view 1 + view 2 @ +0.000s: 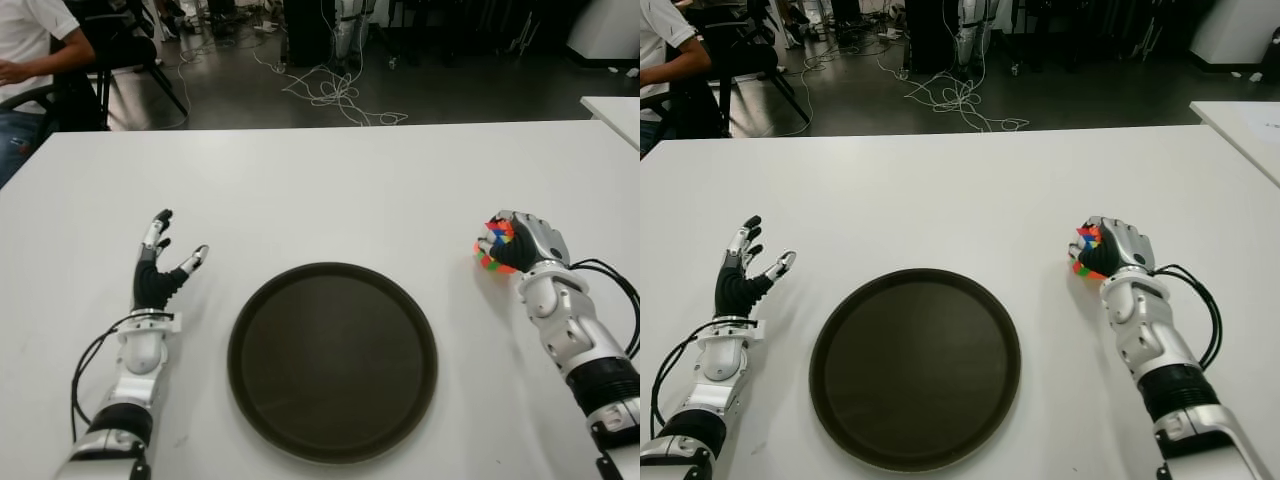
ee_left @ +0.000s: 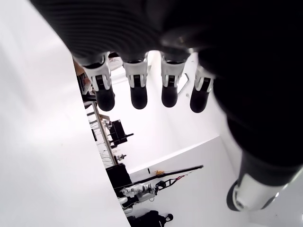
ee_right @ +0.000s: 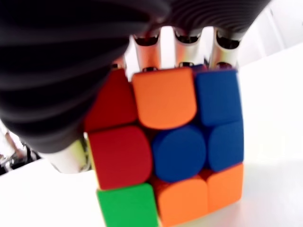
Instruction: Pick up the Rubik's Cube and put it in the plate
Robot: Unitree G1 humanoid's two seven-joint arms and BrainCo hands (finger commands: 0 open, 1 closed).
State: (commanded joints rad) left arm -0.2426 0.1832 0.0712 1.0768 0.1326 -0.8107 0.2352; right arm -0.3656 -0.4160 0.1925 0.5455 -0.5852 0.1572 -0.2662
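The right hand [image 1: 522, 243] is closed around the Rubik's Cube [image 1: 494, 245], fingers wrapped over its far face; the wrist view shows the cube's lower edge at or just above the white table [image 1: 330, 190] — contact cannot be confirmed. The grasp appears made; the carry and the release remain. The dark round plate [image 1: 332, 362] lies empty at table centre, to the left of the cube and nearer the robot, with bare tabletop between the two. Its raised rim is the one edge to clear. The left hand [image 1: 160, 265] shows left of the plate, fingers spread and holding nothing — outside the likely path. A seated person [image 1: 25, 60] is visible beyond the table's far left corner.
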